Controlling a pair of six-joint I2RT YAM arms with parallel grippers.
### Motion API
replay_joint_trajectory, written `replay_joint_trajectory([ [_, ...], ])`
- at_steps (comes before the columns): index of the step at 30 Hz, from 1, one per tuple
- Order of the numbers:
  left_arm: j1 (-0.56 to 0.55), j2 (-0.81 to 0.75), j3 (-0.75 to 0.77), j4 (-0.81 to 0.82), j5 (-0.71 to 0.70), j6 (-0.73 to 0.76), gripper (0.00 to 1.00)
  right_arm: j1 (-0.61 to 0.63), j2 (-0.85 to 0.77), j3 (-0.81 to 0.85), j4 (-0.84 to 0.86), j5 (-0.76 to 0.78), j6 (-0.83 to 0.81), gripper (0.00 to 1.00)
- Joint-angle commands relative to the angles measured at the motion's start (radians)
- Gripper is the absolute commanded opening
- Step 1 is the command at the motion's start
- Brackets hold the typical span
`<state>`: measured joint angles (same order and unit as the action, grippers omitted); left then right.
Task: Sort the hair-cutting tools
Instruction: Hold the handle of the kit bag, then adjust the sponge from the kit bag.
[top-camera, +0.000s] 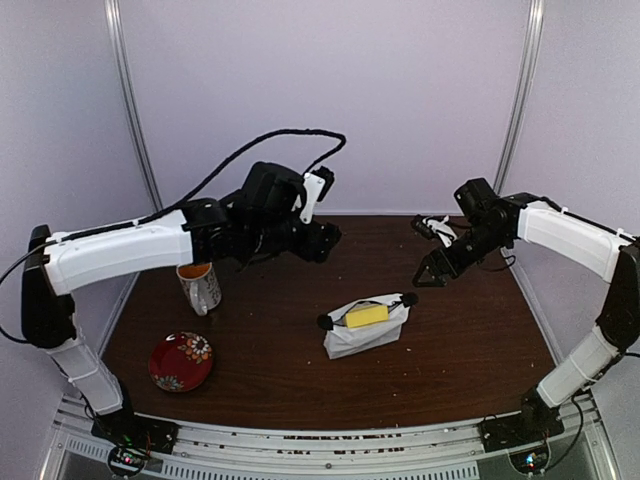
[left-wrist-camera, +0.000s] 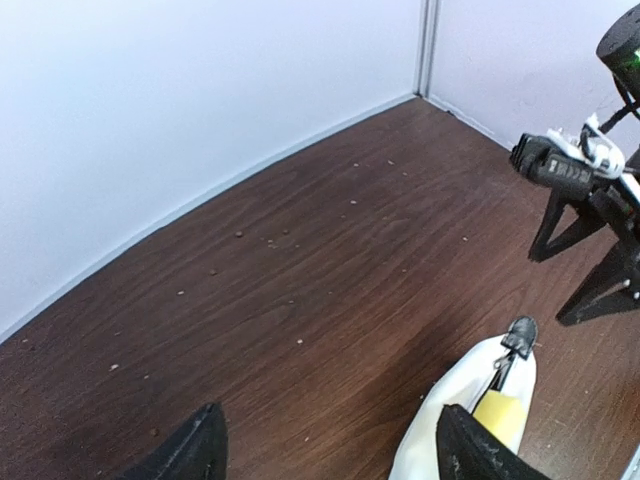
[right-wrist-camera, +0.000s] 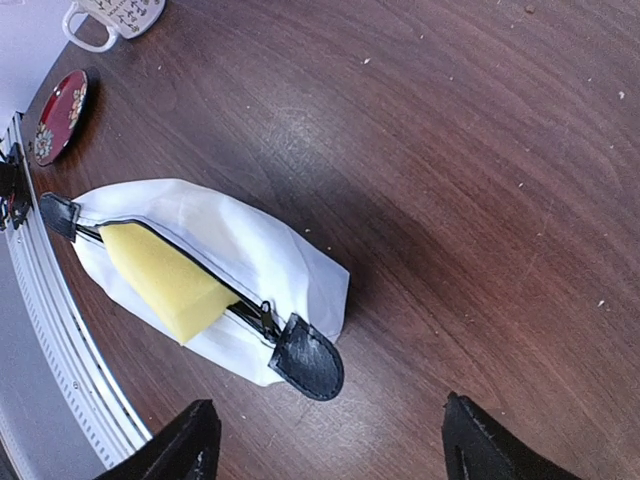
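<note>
No hair-cutting tools visible, possibly inside white zip pouch (top-camera: 352, 340) mid-table, long axis left-right, yellow sponge (top-camera: 366, 315) protruding; left gripper (left-wrist-camera: 330, 450) and right gripper (right-wrist-camera: 335, 445) gape empty beyond it, right seemingly nearer.

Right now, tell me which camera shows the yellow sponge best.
Right wrist: the yellow sponge is large and sharp, poking from the open white pouch. The top view shows it small on the pouch; the left wrist catches only a corner.
</note>
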<state>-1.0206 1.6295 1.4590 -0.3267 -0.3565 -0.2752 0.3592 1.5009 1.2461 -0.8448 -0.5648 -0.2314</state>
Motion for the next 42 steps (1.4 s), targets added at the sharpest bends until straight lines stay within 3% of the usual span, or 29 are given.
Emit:
replay_joint_trajectory([
  [1, 0.036, 0.184, 0.176, -0.166, 0.367, 0.075, 0.75, -0.002, 0.057, -0.011, -0.032, -0.054, -0.003, 0.77],
  [5, 0.035, 0.25, 0.195, -0.14, 0.509, 0.062, 0.75, -0.003, 0.1, -0.018, -0.041, -0.087, -0.017, 0.69],
  [9, 0.033, 0.299, 0.191, -0.124, 0.545, 0.051, 0.78, -0.003, 0.14, -0.012, -0.016, -0.113, -0.011, 0.59],
  [15, 0.008, 0.352, 0.212, -0.123, 0.54, 0.074, 0.79, -0.003, 0.22, 0.022, -0.04, -0.198, -0.02, 0.52],
  [19, -0.001, 0.388, 0.241, -0.141, 0.518, 0.079, 0.8, -0.002, 0.218, 0.015, -0.041, -0.238, -0.032, 0.36],
  [24, -0.003, 0.43, 0.272, -0.146, 0.517, 0.086, 0.79, -0.002, 0.209, 0.008, -0.034, -0.249, -0.031, 0.35],
  [28, -0.003, 0.448, 0.279, -0.14, 0.529, 0.095, 0.79, -0.004, 0.22, 0.019, -0.028, -0.25, -0.027, 0.42],
  [31, -0.003, 0.459, 0.282, -0.14, 0.528, 0.099, 0.79, -0.009, 0.229, 0.033, -0.022, -0.259, -0.022, 0.42],
  [37, -0.003, 0.496, 0.312, -0.171, 0.49, 0.095, 0.71, -0.01, 0.226, 0.032, -0.041, -0.326, -0.05, 0.09],
  [42, 0.002, 0.552, 0.357, -0.218, 0.436, 0.069, 0.57, -0.01, 0.209, 0.03, -0.085, -0.4, -0.103, 0.01],
])
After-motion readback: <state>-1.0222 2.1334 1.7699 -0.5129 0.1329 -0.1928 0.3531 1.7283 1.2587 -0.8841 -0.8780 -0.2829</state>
